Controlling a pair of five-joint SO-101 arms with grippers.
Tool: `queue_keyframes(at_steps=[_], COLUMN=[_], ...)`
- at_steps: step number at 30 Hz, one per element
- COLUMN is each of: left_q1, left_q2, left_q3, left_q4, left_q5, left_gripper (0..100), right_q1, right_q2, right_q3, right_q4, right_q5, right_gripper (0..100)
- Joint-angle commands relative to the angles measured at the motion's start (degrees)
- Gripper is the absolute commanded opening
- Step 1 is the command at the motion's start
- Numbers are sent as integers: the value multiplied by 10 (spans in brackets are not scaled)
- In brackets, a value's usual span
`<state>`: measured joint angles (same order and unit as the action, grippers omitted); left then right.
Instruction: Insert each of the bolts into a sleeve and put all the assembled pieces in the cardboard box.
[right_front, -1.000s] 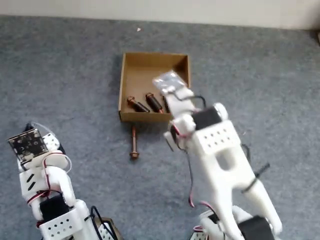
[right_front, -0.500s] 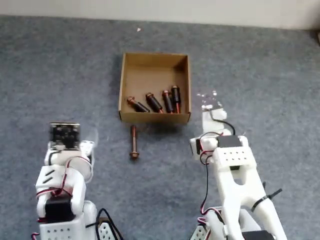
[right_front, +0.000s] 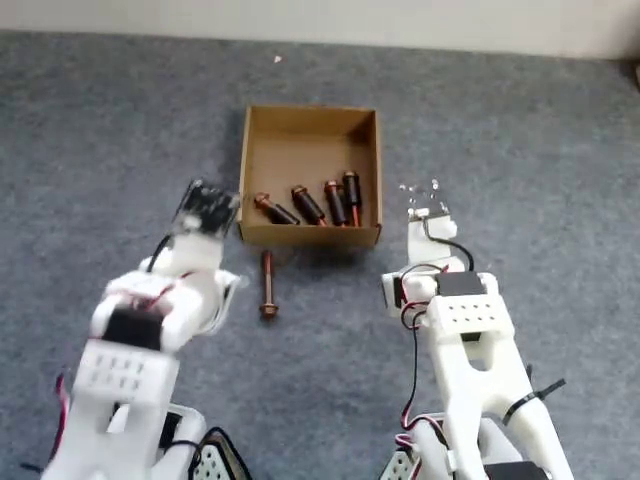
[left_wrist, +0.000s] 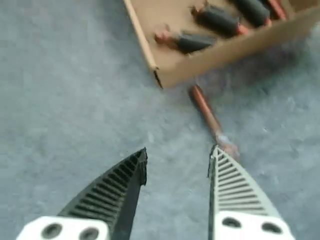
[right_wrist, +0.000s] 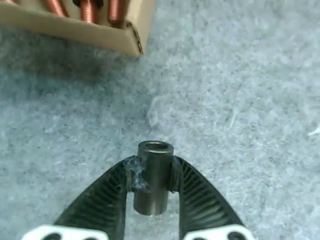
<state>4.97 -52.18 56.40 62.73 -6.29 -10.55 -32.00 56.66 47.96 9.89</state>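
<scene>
The cardboard box (right_front: 300, 140) holds several dark sleeves with copper bolts in them (right_front: 308, 205), lying along its near wall. A bare copper bolt (right_front: 267, 285) lies on the carpet just in front of the box. It also shows in the left wrist view as the bolt (left_wrist: 207, 117), a little ahead of my open left gripper (left_wrist: 178, 151), with one fingertip near its head. My left arm (right_front: 160, 290) stands left of the bolt. Right of the box, my right gripper (right_front: 422, 200) is shut on an upright dark sleeve (right_wrist: 153, 175), close above the carpet.
Grey carpet covers the whole table. The box's near wall (left_wrist: 175, 70) stands just beyond the loose bolt. The box's near right corner (right_wrist: 132, 42) lies ahead of the held sleeve. Open carpet lies to the far left and far right.
My left arm has swung right and forward, from the table's left side to the loose bolt. My right arm pulled back from over the box to its right side, then stayed still.
</scene>
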Motion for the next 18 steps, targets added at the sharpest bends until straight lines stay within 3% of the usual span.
queue_keyframes(at_steps=[1, 7, 18], left_q1=[39, 73, 73], left_q2=[132, 275, 405], left_q3=[-58, -64, -65], left_q4=[-30, -127, -222], left_q5=[54, 147, 178], left_gripper=[222, 222, 207], right_q1=[7, 7, 7], right_q2=[-20, -20, -20], right_q3=[-1, 0, 0], right_q4=[-15, -15, -15], right_q5=[-6, -6, -6], right_gripper=[8, 8, 8])
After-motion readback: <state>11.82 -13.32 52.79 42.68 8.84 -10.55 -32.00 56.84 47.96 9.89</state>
